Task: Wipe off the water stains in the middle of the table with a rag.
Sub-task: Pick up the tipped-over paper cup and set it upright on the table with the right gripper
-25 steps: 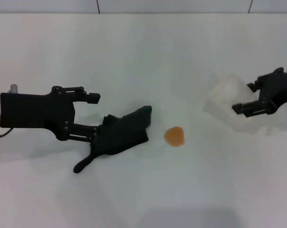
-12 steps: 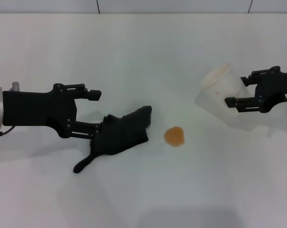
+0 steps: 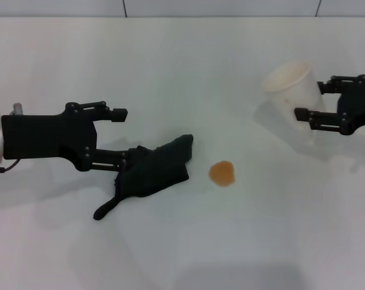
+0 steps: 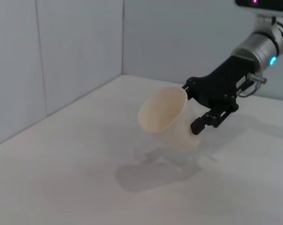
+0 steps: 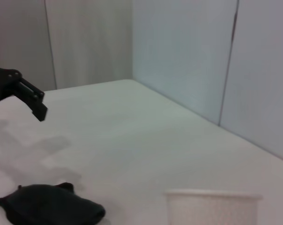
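Observation:
The black rag (image 3: 153, 169) lies crumpled on the white table (image 3: 182, 60), left of centre, its thin tail pointing toward the front. The orange-brown water stain (image 3: 222, 173) sits just right of the rag, apart from it. My left gripper (image 3: 124, 136) is open at the rag's left edge, its lower finger above the cloth and its upper finger above the bare table. My right gripper (image 3: 309, 99) is shut on a whitish plastic cup (image 3: 289, 86) at the right, held tilted off the table. The right wrist view shows the rag (image 5: 52, 207) and the cup's rim (image 5: 212, 196).
The left wrist view shows the cup (image 4: 166, 117) in the right gripper (image 4: 208, 112), with its shadow on the table. Grey wall panels (image 3: 219, 7) stand behind the table's far edge.
My right gripper has raised the cup and moved it right, turning its mouth more upward. My left gripper has crept slightly toward the back. The rag and stain have not moved.

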### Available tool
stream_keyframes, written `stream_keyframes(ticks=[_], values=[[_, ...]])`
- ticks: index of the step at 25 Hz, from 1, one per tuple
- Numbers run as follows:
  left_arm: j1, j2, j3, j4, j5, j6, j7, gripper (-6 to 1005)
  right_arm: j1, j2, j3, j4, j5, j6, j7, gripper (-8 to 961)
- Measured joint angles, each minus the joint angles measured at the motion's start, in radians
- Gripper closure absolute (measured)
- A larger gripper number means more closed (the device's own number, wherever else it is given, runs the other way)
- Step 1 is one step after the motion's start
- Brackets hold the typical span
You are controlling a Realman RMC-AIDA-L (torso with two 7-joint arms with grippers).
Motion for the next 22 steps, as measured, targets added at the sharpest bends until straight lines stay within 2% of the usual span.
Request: stream_keyframes(ticks=[9,22], values=[[0.023,-0.008,-0.004,0.0,-0.016,-0.008,0.024,118,0.014,0.001,0.074,0.168,0.076,0.017,-0.186,313],[0.038,-0.015,-0.004,0.0,-0.009,-0.031,0.048,118,0.014,0.002,0.078,0.396,0.261,0.072,-0.46,312]])
